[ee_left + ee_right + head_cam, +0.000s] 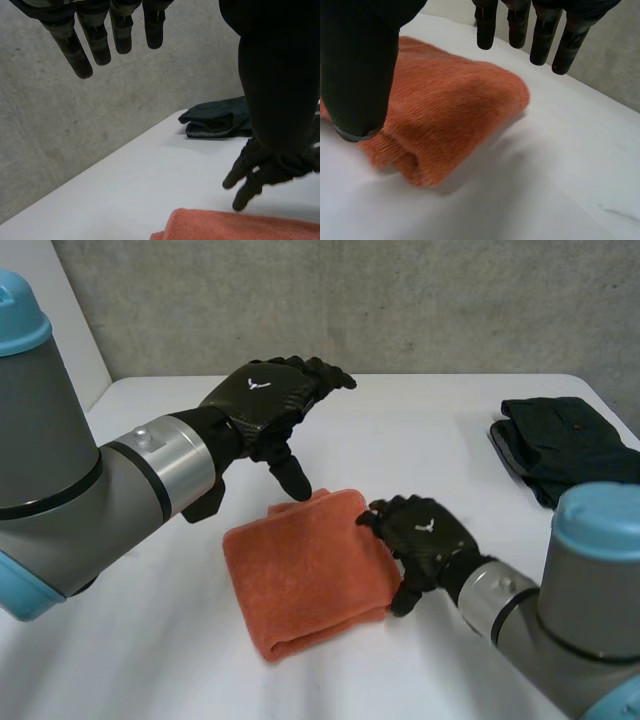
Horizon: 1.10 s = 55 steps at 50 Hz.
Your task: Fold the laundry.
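Fluffy orange terry towel (pixel 300 570), folded thick, mid-frame in the head view — left hand (pixel 265 400) over its far edge, right hand (pixel 425 535) at its right edge, fingers loose, gripping nothing.

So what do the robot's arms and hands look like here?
Both arms are thick grey tubes with light-blue caps: the left arm and the right arm. Each ends in a silver wrist ring. The left hand and right hand are black, with a woven-looking shell, a small white emblem on the back and segmented fingers.
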Motion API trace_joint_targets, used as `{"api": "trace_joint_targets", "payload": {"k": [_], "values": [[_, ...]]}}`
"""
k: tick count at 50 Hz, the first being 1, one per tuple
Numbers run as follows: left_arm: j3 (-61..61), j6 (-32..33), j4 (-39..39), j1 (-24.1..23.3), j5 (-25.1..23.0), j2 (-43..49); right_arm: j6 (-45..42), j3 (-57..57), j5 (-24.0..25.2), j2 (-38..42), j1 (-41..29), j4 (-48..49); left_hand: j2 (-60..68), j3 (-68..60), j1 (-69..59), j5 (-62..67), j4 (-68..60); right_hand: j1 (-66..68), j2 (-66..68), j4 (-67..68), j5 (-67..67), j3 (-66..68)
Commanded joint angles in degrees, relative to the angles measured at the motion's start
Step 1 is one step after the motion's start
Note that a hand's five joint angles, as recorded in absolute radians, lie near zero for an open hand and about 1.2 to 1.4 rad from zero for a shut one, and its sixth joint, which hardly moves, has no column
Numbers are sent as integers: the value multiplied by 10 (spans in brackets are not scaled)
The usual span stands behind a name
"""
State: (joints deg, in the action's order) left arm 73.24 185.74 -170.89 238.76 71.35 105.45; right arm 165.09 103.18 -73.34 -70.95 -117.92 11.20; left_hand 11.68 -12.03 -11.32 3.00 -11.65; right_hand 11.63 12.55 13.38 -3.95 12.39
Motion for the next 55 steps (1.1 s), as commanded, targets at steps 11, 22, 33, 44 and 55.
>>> {"api": "trace_joint_targets", "payload": {"k": [11, 22, 33, 44, 55], "values": [[0, -1, -3, -1, 2, 5, -69, -8, 0, 78, -77, 85, -11, 15, 8, -24, 11, 67, 58, 49, -44, 59], [7, -3, -4, 0, 2, 5, -96, -50, -3, 124, -86, 109, -15, 18, 11, -28, 14, 196, 187, 179, -173, 189], [14, -4, -4, 0, 2, 5, -107, -99, -23, 170, -86, 114, -15, 18, 11, -28, 14, 297, 288, 280, -274, 290], [17, -5, -4, 1, 3, 5, -132, -137, -48, 190, -86, 114, -15, 18, 11, -28, 14, 501, 492, 483, -478, 493], [17, -6, -4, 1, 3, 5, -134, -186, -82, 213, -86, 108, -15, 18, 11, -28, 14, 684, 675, 666, -660, 676]]}}
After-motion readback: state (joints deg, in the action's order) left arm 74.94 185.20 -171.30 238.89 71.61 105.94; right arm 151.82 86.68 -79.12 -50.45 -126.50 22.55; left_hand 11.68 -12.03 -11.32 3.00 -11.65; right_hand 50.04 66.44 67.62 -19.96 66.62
